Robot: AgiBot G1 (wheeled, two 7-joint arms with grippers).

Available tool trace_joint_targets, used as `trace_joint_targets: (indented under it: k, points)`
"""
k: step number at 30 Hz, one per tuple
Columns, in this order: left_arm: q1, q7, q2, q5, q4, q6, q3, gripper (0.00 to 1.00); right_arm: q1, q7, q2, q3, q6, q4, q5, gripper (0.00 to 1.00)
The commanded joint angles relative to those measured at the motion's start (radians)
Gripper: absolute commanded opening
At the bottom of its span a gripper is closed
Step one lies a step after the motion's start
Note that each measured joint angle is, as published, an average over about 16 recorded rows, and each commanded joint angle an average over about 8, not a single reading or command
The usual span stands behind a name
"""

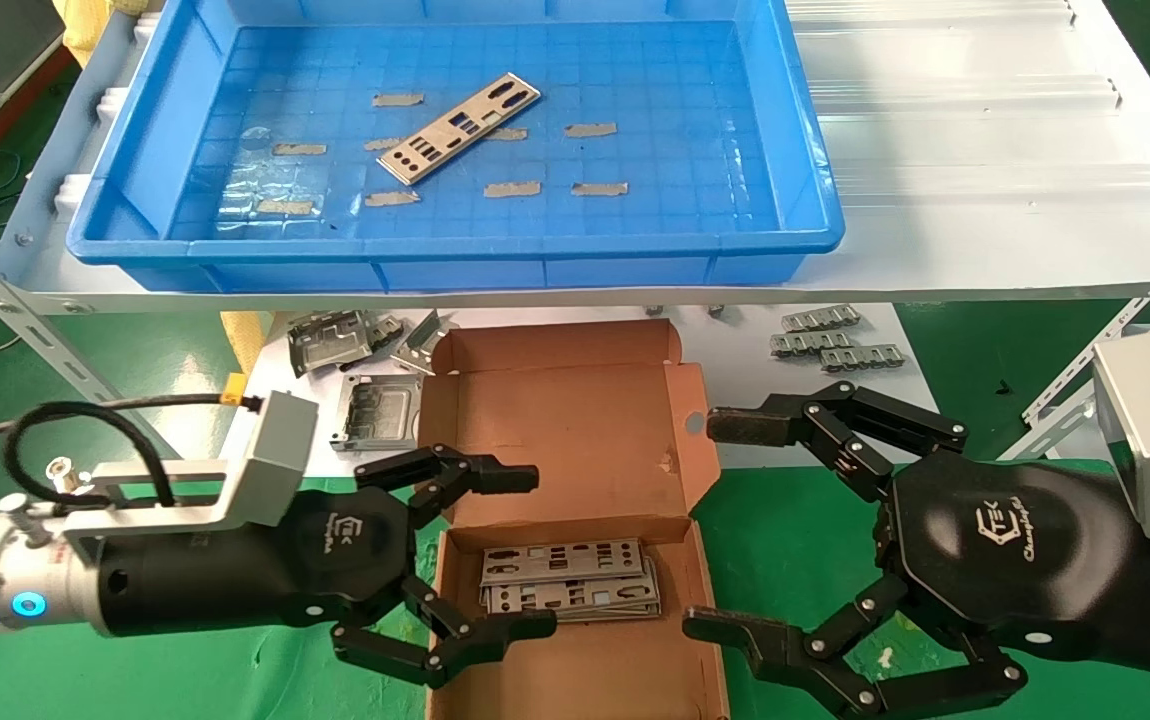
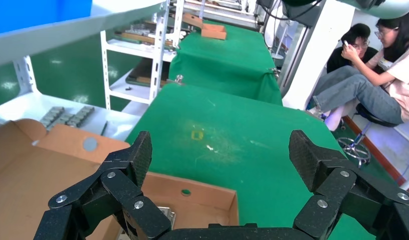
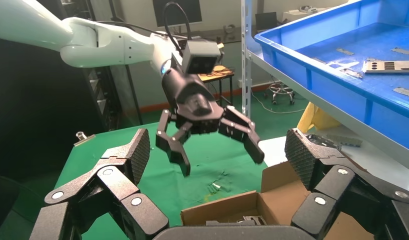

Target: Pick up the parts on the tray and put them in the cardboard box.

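Observation:
One silver punched part (image 1: 459,128) lies at a slant on the floor of the blue tray (image 1: 825,215) on the upper shelf; it also shows in the right wrist view (image 3: 390,66). The open cardboard box (image 1: 575,410) stands below on the green table and holds a stack of parts (image 1: 571,578). My left gripper (image 1: 515,552) is open and empty, at the box's left side just above the stack. My right gripper (image 1: 715,525) is open and empty, at the box's right side. In the right wrist view the left gripper (image 3: 218,153) hangs above the box (image 3: 287,190).
Short grey tape strips (image 1: 512,188) are scattered over the tray floor. Folded grey brackets (image 1: 330,343) lie left of the box and grey metal strips (image 1: 835,340) right of it on a white board. The shelf edge (image 1: 575,295) overhangs the box's rear.

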Motion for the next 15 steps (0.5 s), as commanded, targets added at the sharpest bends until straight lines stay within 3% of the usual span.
trace_joint_targets:
  k: [1, 15]
  points:
    - [0.011, -0.012, -0.015, -0.004, -0.028, -0.004, -0.017, 1.0, 0.0, 0.0, 0.0, 0.0, 0.0, 0.0, 0.0, 1.0]
    - [0.086, -0.1, -0.124, -0.036, -0.225, -0.031, -0.135, 1.0, 0.0, 0.0, 0.0, 0.0, 0.0, 0.0, 0.0, 1.0]
